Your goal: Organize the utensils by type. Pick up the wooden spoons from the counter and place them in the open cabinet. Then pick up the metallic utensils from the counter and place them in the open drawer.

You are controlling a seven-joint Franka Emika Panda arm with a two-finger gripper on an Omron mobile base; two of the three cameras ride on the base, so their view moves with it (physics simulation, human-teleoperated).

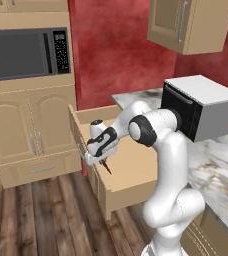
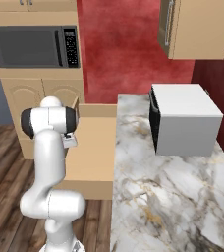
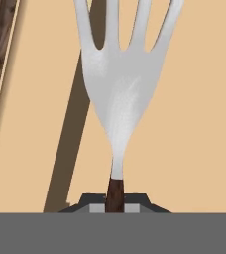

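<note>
From the left base view, the white two-finger gripper [image 1: 102, 162] hangs over the open light tan wooden drawer [image 1: 136, 172]. The hand view shows it clamped on the dark-handled silver fork [image 3: 122, 84], tines pointing away above the drawer floor.

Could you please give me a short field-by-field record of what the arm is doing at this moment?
gripper: shut on the fork, pinching its dark brown handle
fork: silver head with four tines, pointing away from the hand
location: over the flat bottom of the open drawer
contact: fork looks to be above the drawer floor, casting a shadow; touching cannot be told
nearby: white box appliance on the counter
</note>
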